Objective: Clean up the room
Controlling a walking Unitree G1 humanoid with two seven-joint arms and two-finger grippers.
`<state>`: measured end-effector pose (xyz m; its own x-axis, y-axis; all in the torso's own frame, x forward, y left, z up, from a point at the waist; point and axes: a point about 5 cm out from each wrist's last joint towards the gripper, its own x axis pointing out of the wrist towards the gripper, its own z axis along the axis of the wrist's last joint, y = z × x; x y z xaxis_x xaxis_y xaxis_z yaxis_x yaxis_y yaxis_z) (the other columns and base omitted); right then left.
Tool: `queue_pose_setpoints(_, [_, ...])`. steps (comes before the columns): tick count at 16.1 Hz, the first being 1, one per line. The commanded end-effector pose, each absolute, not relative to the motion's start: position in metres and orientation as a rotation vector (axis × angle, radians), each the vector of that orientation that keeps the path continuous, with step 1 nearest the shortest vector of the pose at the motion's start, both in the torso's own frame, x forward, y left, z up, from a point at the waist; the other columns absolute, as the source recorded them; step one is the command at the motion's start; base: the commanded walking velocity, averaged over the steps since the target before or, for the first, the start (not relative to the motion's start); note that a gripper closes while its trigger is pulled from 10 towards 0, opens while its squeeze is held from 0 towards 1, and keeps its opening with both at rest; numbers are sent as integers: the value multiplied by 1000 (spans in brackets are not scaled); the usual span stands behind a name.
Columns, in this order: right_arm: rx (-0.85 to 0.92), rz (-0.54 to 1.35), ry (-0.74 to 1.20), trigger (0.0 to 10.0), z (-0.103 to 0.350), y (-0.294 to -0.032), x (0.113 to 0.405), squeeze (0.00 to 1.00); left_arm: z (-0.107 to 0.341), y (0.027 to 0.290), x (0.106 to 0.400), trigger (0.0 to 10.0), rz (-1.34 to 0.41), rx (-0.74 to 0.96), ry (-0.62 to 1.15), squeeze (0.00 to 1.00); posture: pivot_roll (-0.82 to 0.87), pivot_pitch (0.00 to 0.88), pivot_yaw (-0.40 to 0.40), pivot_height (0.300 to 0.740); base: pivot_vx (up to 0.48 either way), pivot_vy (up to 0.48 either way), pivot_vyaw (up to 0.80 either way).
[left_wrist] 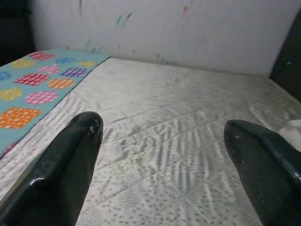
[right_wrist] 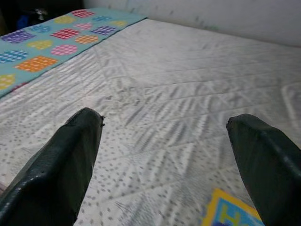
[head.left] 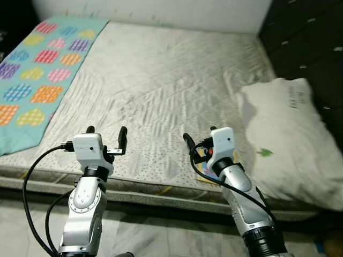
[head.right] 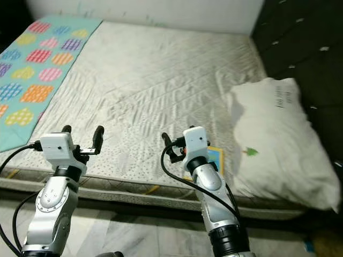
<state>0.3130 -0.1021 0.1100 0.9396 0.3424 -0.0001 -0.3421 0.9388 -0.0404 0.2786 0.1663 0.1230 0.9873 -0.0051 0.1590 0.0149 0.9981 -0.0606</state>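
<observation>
On the far left of the bed, a teal blanket printed with coloured hearts lies flat along the mattress, reaching from the white wall at the head down toward the near edge. Its near end stops slightly short of the mattress edge

Just right of that, the left gripper is held up over the near edge of the mattress, above the quilted grey-white cover. Its 2 black fingers are spread wide apart with nothing between them; the left wrist view looks between them across bare mattress toward the wall, with the blanket off to one side

Toward the middle, the mattress cover is wrinkled in shallow diagonal folds, and nothing lies on it there

Further right, the right gripper is also raised over the near edge, its 2 fingers likewise spread open and empty. Directly beneath and just beyond it, a small flat card or booklet with a yellow border and blue face lies on the mattress close to the edge, partly hidden by the wrist. Its corner shows in the right wrist view

At the far right, a white pillow lies on the mattress beside a dark headboard or cabinet, with a small green mark on its cover. The booklet sits just beside the pillow's near corner

Pale tiled floor shows below the bed, between the 2 silver arms
</observation>
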Motion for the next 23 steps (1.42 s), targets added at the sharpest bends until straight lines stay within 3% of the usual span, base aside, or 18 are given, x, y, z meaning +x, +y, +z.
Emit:
queue_pose_setpoints(1, [-46, 342, -14, 10000, 112, -104, 313, 0, 125, 167, 278, 10000, -21, -57, -161, 0, 83, 121, -21, 740, 356, 0, 0])
queue_pose_setpoints(6, [-46, 333, -21, 10000, 111, -104, 312, 0, 124, 167, 279, 10000, -6, -48, -153, 0, 83, 123, -17, 740, 319, 0, 0])
queue_pose_setpoints(13, [-45, 309, -18, 10000, 110, -106, 314, 0, 125, 168, 281, 10000, 32, -54, -156, 0, 85, 126, -16, 740, 0, 0, 0])
queue_pose_setpoints(23, [-62, 319, -27, 10000, 111, -107, 315, 0, 122, 167, 282, 10000, 36, -65, -144, 0, 84, 112, -23, 740, 0, 463, 0])
